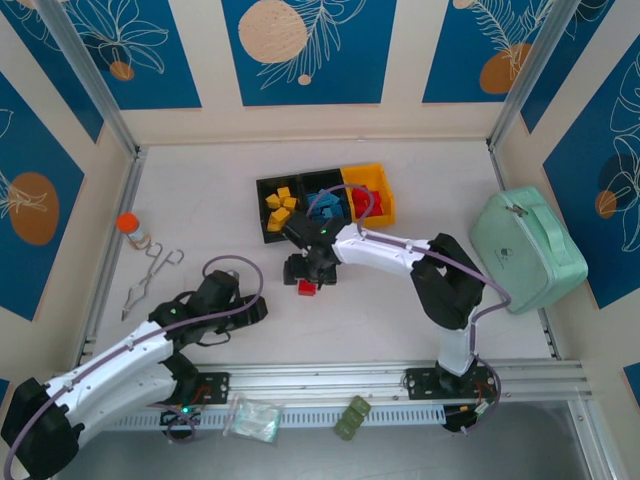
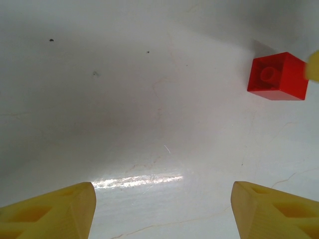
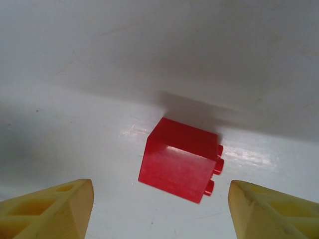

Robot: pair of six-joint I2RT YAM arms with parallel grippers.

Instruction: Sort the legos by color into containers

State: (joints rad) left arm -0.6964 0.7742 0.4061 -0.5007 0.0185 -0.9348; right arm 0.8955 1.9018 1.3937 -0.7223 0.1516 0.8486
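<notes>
Counted from the overhead view three bins (image 1: 262, 188) joined in a row mid-table (image 1: 200, 190): two black, one yellow-orange. Counted about five yellow bricks (image 1: 281, 205) in the left black bin. Could not count the blue bricks (image 1: 328, 207) in the middle bin or the red bricks (image 1: 362, 208) in the yellow-orange one, both heaps being partly covered by the right arm (image 1: 388, 250). Logged one loose red brick (image 1: 307, 289) on the bare table in front of the bins, apart from them, directly under the right gripper (image 1: 308, 272), which hides part of it from above. Got the detail from the right wrist view: right gripper (image 3: 160, 195) spread wide, gripping nothing, yellow fingers (image 3: 50, 209) off the loose red brick (image 3: 179, 164), which lies on its side between and ahead of them, studs pointing right. Checked the left wrist view: left gripper (image 2: 163, 199) also spread wide and empty over bare table, same loose red brick (image 2: 276, 75) at upper right, a yellow blur at the frame edge beside it, identity unclear. Placed the left gripper (image 1: 258, 312) left of the brick, near but apart. Noted round the edges: one orange-capped bottle (image 1: 130, 230), one pair of metal tongs (image 1: 150, 280), one mint-green case (image 1: 527, 250), one olive-green toy (image 1: 352, 417), one clear bag (image 1: 252, 418).
</notes>
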